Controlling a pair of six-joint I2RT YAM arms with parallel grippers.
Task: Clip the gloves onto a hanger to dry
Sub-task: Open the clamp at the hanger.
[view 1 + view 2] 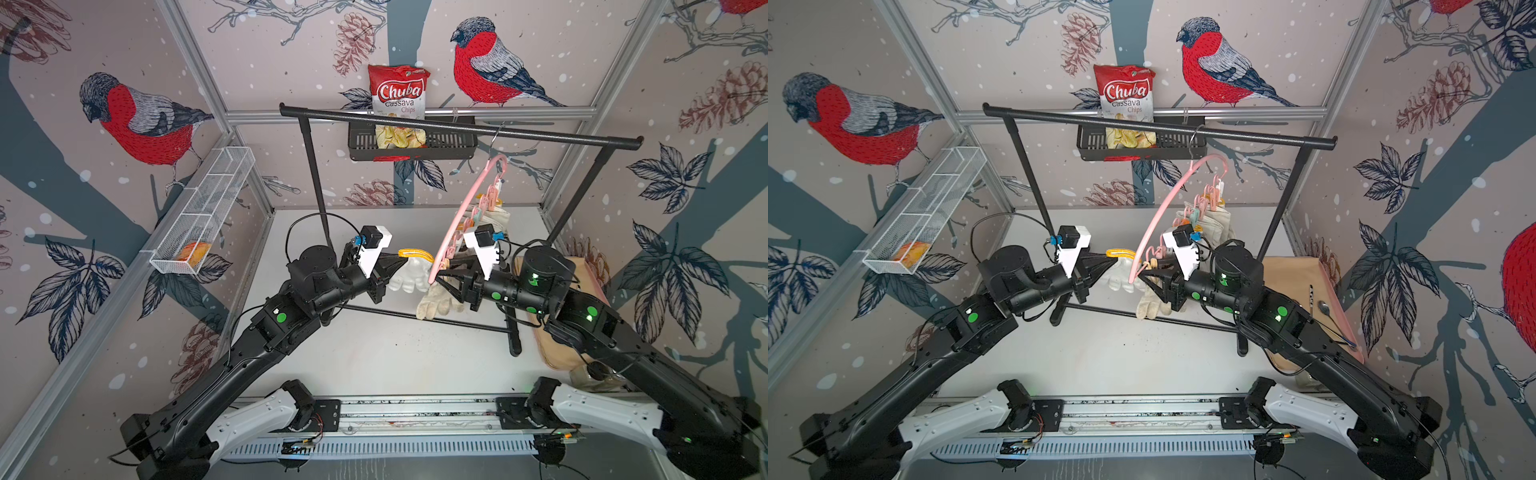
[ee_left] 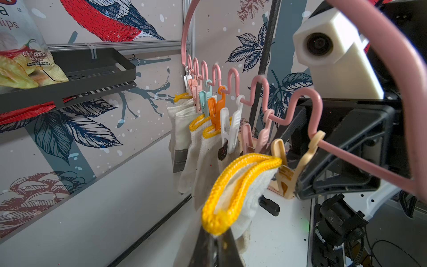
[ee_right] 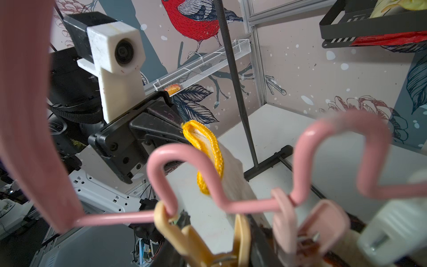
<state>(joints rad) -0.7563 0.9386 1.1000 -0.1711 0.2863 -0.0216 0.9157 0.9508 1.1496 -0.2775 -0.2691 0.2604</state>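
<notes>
A knitted glove (image 2: 251, 191) is gripped at its yellow cuff by the fully closed left gripper (image 2: 217, 242) and is held up just beside the near end of the pink hanger (image 3: 23, 92). The hanger is hung by its hook from the black rack rail (image 1: 457, 124). The cream end peg (image 2: 283, 178) is pinched by the right gripper (image 1: 441, 277), whose jaws are partly closed around it. The cuff is seen against this peg, but whether it sits inside cannot be told. Farther along, other gloves (image 2: 203, 157) are clipped to pegs.
</notes>
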